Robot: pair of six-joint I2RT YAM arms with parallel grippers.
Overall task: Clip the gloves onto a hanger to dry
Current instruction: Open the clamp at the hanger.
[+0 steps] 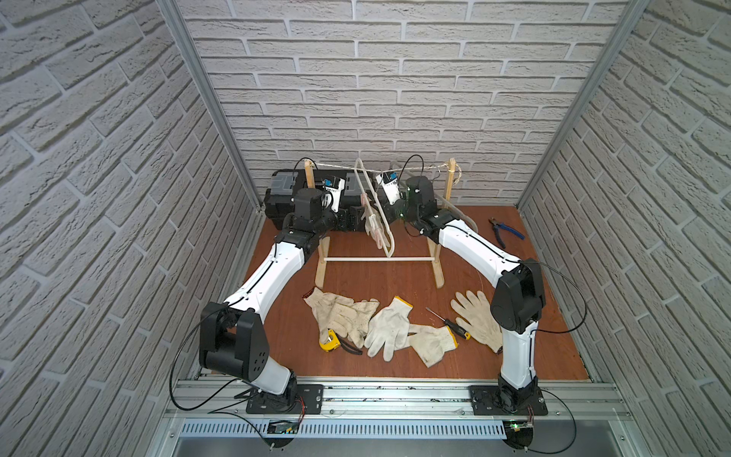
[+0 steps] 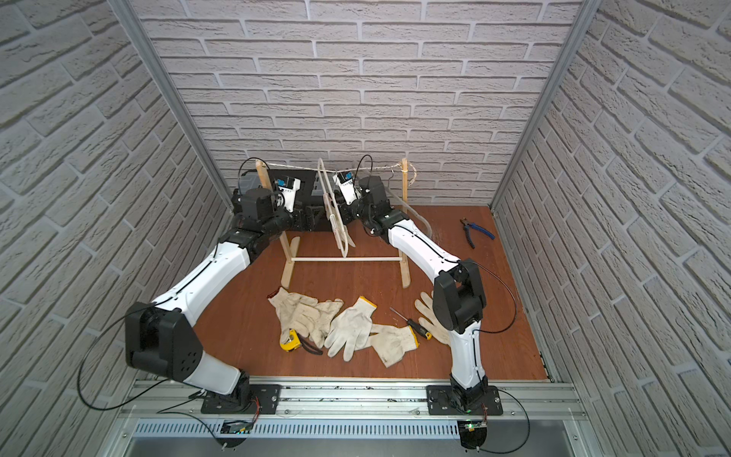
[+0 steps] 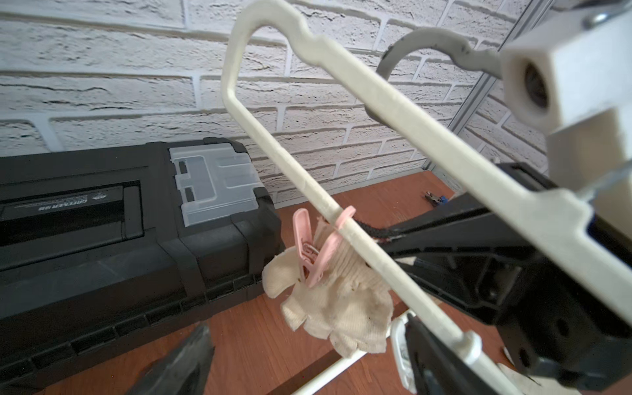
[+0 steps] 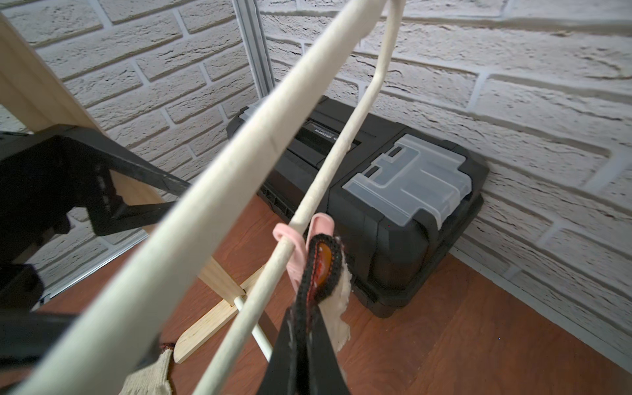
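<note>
The brown wooden floor (image 1: 379, 277) fills the brick-walled booth, and a black toolbox (image 1: 285, 186) sits against the back wall. In front of it stands a wooden rack (image 1: 438, 269) with a string across its top. A white hanger (image 3: 403, 106) hangs tilted at that string.

A hanging glove (image 3: 342, 307) is pinned to the hanger's lower bar by a pink peg (image 3: 314, 263). The right gripper (image 4: 314, 297) is pinched tight on that glove's dark cuff edge. The left gripper (image 3: 307, 342) sits just beside the glove, its jaws spread wide and gripping nothing.

The loose gloves (image 1: 389, 326) lie in a row on the floor in front of the rack, well apart from the hanger. Among them lie a yellow tape measure (image 1: 330, 341) and a screwdriver (image 1: 449, 322). Blue-handled pliers (image 1: 504, 229) lie near the right wall.
</note>
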